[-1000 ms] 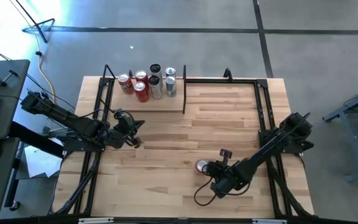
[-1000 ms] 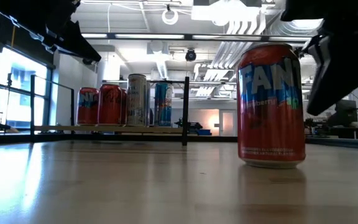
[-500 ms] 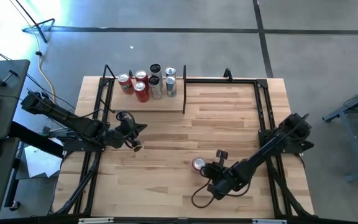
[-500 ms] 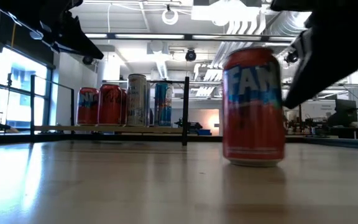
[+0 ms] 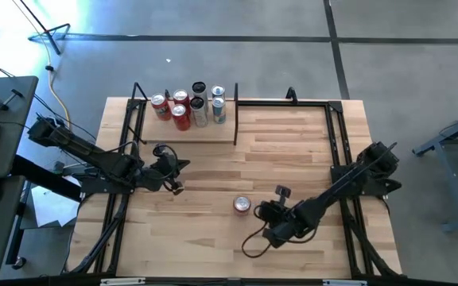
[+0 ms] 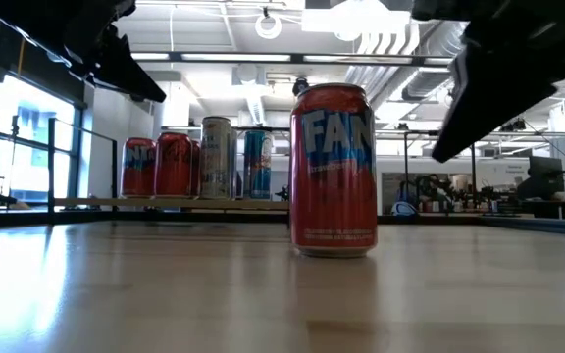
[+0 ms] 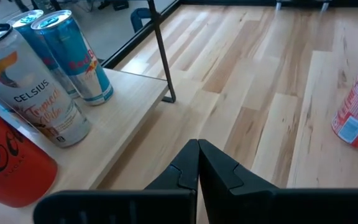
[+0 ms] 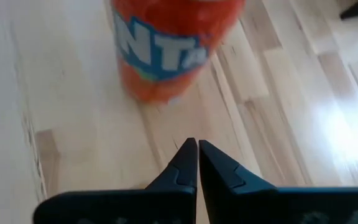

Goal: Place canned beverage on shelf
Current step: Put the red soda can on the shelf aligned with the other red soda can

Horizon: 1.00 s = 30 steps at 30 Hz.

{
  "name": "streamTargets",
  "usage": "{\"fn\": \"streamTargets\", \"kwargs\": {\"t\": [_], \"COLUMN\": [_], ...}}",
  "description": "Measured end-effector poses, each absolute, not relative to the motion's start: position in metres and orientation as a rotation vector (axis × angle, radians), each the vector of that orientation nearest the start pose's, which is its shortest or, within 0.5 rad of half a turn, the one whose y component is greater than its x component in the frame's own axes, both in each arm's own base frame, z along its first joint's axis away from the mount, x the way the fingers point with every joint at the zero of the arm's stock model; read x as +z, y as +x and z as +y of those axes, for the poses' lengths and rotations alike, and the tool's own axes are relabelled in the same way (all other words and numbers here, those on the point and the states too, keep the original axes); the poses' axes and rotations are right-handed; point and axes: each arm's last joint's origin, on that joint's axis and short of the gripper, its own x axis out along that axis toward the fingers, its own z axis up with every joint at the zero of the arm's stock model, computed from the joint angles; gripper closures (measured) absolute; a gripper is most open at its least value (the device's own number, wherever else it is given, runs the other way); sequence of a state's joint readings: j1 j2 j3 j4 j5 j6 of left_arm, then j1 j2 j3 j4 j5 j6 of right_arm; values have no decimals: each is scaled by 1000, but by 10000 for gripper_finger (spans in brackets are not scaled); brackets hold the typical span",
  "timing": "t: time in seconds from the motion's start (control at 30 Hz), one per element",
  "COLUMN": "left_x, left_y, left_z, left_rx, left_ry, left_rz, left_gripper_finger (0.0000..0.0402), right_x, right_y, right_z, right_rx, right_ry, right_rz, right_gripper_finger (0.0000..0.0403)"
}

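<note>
The big pale wood plank tabletop [image 5: 293, 151] has loads of bare room: the whole stretch past the right claw [image 5: 262, 211] out to the far and right edges is open planks, with only the black metal frame rails [image 5: 336, 135] running along the sides.

The rectangular pale wood shelf with a thin upright end panel and black frame [image 5: 205, 131] sits at the far edge, ahead of the left claw [image 5: 178, 164], which hangs just short of the shelf's near edge with its fingers pinched together on nothing. The shelf holds a cluster of upright cans [image 5: 188, 105]: red ones, a white Celsius can [image 7: 39, 93] and two blue-and-silver ones [image 7: 79, 62], all bunched up near the upright panel.

The orange-red Fanta soda can [image 5: 242, 205] stands upright on the tabletop just in front of the right claw's tips, well apart from the shelf. That claw is squeezed fully closed too, not gripping the can; I can't tell whether the tips touch it.

Versus a second back, the can has slid toward the left arm's side, and the right claw followed it over. The left arm barely budged.
</note>
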<state>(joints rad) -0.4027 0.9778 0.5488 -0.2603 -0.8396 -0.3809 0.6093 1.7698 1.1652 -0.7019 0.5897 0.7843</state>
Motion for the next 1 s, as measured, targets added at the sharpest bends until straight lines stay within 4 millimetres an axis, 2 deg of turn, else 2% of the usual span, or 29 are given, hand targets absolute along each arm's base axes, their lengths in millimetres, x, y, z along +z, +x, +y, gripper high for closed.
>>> {"fn": "streamTargets", "kwargs": {"t": [0.13,0.27,0.63,0.8,1.0], "left_x": [219,221,224,224,224], "left_y": [183,185,187,187,187], "left_z": [-54,-56,-57,-57,-57], "left_rx": [511,498,469,467,467], "left_ry": [48,40,44,42,41], "left_rz": [470,447,431,432,433], "left_gripper_finger": [401,401,401,401,401], "right_x": [186,183,184,184,183], "right_y": [272,275,308,312,307], "right_z": [185,191,169,161,165], "right_rx": [-390,-366,-393,-407,-392], "right_ry": [-5,6,-43,-60,-93], "right_rz": [976,941,815,821,845], "right_gripper_finger": [403,403,403,403,403]}}
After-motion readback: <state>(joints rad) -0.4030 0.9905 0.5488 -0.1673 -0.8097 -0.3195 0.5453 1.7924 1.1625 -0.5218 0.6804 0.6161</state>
